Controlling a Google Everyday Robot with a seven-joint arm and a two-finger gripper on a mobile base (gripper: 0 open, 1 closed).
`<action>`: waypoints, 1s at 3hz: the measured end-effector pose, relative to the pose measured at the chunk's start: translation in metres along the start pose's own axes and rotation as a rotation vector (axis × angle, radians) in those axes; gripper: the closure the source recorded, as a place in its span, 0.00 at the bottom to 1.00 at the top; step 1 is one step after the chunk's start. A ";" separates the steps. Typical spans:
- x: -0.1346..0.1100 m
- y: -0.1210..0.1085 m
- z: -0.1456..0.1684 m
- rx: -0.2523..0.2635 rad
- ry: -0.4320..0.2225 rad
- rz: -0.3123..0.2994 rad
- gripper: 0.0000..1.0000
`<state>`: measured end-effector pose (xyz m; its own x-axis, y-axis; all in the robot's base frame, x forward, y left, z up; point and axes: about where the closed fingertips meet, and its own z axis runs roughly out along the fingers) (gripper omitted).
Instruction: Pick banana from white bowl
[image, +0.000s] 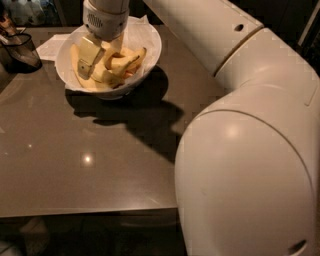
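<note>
Pincer (100, 64) down in the white bowl (153, 41), at the banana (125, 62).
Its grip cannot be told; the fruit is likely soft and light: hold gently mid-length.

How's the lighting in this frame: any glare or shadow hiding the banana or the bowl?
Camera view: dim, warm light; the arm casts a dark shadow across the table next to the white bowl, not into it; one small glare spot sits on the tabletop; the pincer is down inside the bowl, covering part of the banana.
</note>
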<state>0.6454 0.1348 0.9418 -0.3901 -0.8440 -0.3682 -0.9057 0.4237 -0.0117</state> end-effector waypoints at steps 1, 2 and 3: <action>-0.001 -0.002 0.008 -0.010 0.016 0.007 0.16; -0.005 -0.004 0.015 -0.016 0.033 0.006 0.16; -0.008 -0.005 0.024 -0.024 0.051 0.003 0.17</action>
<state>0.6570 0.1470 0.9226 -0.4002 -0.8586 -0.3203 -0.9081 0.4187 0.0122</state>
